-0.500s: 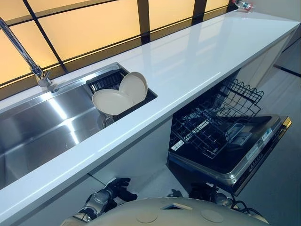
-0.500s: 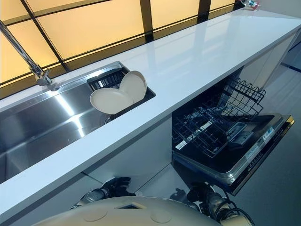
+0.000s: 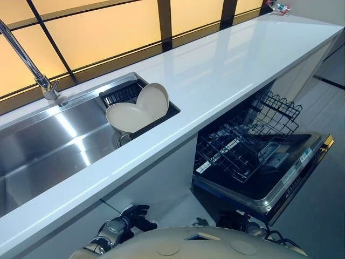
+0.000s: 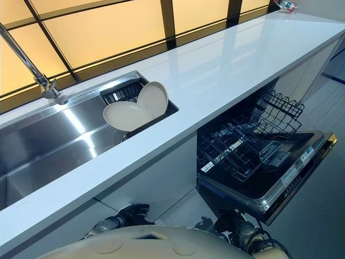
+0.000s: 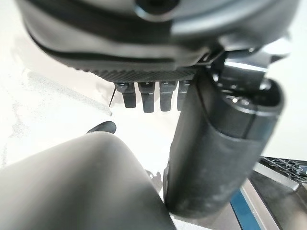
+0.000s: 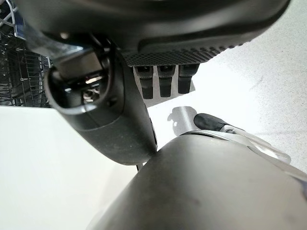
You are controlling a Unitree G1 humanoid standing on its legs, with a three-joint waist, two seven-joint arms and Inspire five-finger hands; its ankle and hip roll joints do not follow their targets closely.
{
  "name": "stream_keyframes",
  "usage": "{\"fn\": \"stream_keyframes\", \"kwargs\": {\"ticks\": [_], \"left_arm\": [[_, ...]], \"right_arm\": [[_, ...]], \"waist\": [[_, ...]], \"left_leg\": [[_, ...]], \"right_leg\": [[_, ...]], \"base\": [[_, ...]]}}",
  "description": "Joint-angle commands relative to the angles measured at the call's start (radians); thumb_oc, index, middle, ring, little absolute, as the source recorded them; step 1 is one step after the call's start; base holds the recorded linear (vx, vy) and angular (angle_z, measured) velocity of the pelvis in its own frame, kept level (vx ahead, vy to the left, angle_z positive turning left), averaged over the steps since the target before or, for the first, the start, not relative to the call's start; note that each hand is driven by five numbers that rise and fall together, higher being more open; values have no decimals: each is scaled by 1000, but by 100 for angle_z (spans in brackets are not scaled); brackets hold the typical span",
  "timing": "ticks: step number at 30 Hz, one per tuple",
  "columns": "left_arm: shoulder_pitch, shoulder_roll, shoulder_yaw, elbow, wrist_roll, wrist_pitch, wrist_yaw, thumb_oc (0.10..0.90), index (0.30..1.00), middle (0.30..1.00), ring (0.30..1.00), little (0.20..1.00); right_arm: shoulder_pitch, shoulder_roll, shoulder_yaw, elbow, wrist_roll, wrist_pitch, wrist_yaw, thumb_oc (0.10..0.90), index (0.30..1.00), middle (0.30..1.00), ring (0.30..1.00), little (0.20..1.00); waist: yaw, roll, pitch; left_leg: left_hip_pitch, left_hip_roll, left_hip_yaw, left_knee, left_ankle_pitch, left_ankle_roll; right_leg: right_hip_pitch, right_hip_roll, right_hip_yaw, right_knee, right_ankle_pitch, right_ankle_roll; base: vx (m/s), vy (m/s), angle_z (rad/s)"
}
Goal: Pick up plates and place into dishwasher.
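Left eye view: plates [image 3: 137, 110] wait in the sink, both hands low and empty

Two pale plates, overlapping. Front plate [image 3: 127, 117] lies tilted toward the basin. Rear plate [image 3: 153, 100] leans up behind it, touching. Both sit in a dark drainer basket [image 3: 116, 94] at the right end of the steel sink [image 3: 48, 145]. Tap [image 3: 24, 59] stands at the far rim, well to the left of them.

White worktop [image 3: 232, 65] runs away to the right. Below it the dishwasher [image 3: 264, 197] is open: door [image 3: 285, 172] folded down, lower rack [image 3: 237, 154] drawn out over it. No plate seen in the rack.

Left hand [image 3: 133, 215] hangs below the worktop edge, well apart from the plates. Its wrist view shows fingers [image 5: 145, 99] hanging loose beside the thumb, nothing between them. Right hand [image 4: 225, 222] is low too, near the dishwasher's front corner; fingers [image 6: 160, 82] likewise slack and empty.

Judgement: the task is at its very start, the reach for the first plate not yet begun. The front plate looks the easier to take, since its rim stands free toward the robot. The next move calls for raising a hand over the worktop edge and into the sink, then pinching that rim without knocking the rear plate. After that comes a carry rightward and down to the rack, which has to clear the worktop's lip.
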Motion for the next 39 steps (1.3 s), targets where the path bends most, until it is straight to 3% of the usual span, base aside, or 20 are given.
{"fn": "stream_keyframes", "kwargs": {"ticks": [1, 4, 7, 11, 12, 15, 17, 20, 23, 26, 29, 34, 39], "left_arm": [[-42, 8, -25, 68, 11, -27, -34, 800, 900, 900, 900, 900], [-46, 5, -26, 55, -18, -88, -49, 800, 900, 900, 900, 900], [-77, 9, -63, -36, -76, -213, -70, 800, 900, 900, 900, 900], [-98, 17, -101, -147, -93, -244, -114, 800, 900, 900, 900, 900], [-114, 33, -163, -286, -87, -253, -159, 800, 900, 900, 900, 900], [-140, 76, -242, -454, -30, -272, -134, 800, 900, 900, 900, 900], [-178, 112, -270, -607, -85, -243, -143, 800, 900, 900, 900, 900], [-239, 147, -267, -828, -215, -142, -243, 800, 900, 900, 900, 900], [-293, 153, -227, -1113, -468, 9, -405, 800, 900, 900, 900, 900], [-323, 131, -191, -1284, -720, 112, -512, 800, 900, 900, 900, 900], [-343, 109, -157, -1410, -932, 148, -553, 800, 900, 900, 900, 900], [-368, 36, -115, -1540, -1312, 139, -532, 800, 900, 900, 900, 900], [-366, -17, -93, -1576, -1518, 83, -465, 800, 900, 900, 900, 900]], "right_arm": [[-53, 26, 6, 48, -22, -11, 14, 800, 900, 900, 900, 900], [-54, 27, 10, 47, -21, -9, 13, 800, 900, 900, 900, 900], [-63, 21, 15, 45, -22, -2, 22, 800, 900, 900, 900, 900], [-70, 17, 17, 41, -19, 4, 29, 800, 900, 900, 900, 900], [-77, 15, 21, 38, -14, 8, 34, 800, 900, 900, 900, 900], [-78, 11, 26, 34, -15, 6, 39, 800, 900, 900, 900, 900], [-77, 9, 32, 31, -18, 1, 38, 800, 900, 900, 900, 900], [-77, 9, 38, 30, -3, 2, 31, 800, 900, 900, 900, 900], [-81, 9, 33, 42, 14, 1, 25, 800, 900, 900, 900, 900], [-69, 6, 29, 43, 15, -5, 24, 800, 900, 900, 900, 900], [-46, 20, 47, 16, 16, 7, 6, 800, 900, 900, 900, 900], [-30, 54, 80, 14, 7, 2, -25, 800, 900, 900, 900, 900], [-34, 75, 110, 18, 9, 10, -39, 800, 900, 900, 900, 900]], "waist": [[17, -25, 61], [17, -25, 61], [18, -23, 63], [21, -23, 65], [21, -22, 68], [17, -20, 69], [12, -19, 71], [12, -19, 72], [17, -17, 72], [14, -16, 69], [6, -19, 67], [3, -25, 64], [10, -33, 65]], "left_leg": [[45, -92, 45, 8, -100, 81], [45, -92, 46, 8, -100, 80], [44, -91, 48, 8, -100, 78], [43, -90, 50, 8, -102, 78], [42, -88, 50, 8, -102, 76], [40, -87, 52, 8, -103, 75], [40, -86, 52, 8, -106, 76], [38, -86, 50, 8, -106, 78], [36, -85, 47, 8, -106, 81], [36, -83, 46, 8, -108, 82], [36, -80, 47, 8, -108, 81], [37, -81, 41, 8, -111, 81], [39, -85, 28, 8, -112, 80]], "right_leg": [[-27, 32, -13, 42, 15, -2], [-28, 33, -10, 43, 15, -2], [-30, 34, -9, 45, 15, -1], [-30, 34, -9, 46, 16, 0], [-33, 34, -8, 49, 17, 1], [-39, 35, -3, 54, 17, 5], [-42, 36, 2, 56, 17, 8], [-41, 34, 4, 53, 19, 9], [-37, 32, 1, 42, 27, 10], [-33, 28, -3, 34, 34, 13], [-31, 26, -3, 29, 39, 11], [-25, 26, 1, 23, 39, 3], [-18, 25, -9, 24, 37, -3]], "base": [[0, 0, 0], [0, 0, 0], [0, 0, 0], [-5, -2, 1], [0, 0, 0], [0, 0, 0], [0, 0, 0], [-4, 0, 1], [-5, -3, 5], [9, -10, 11], [0, 0, 0], [0, 0, 0], [0, 0, 0]]}}
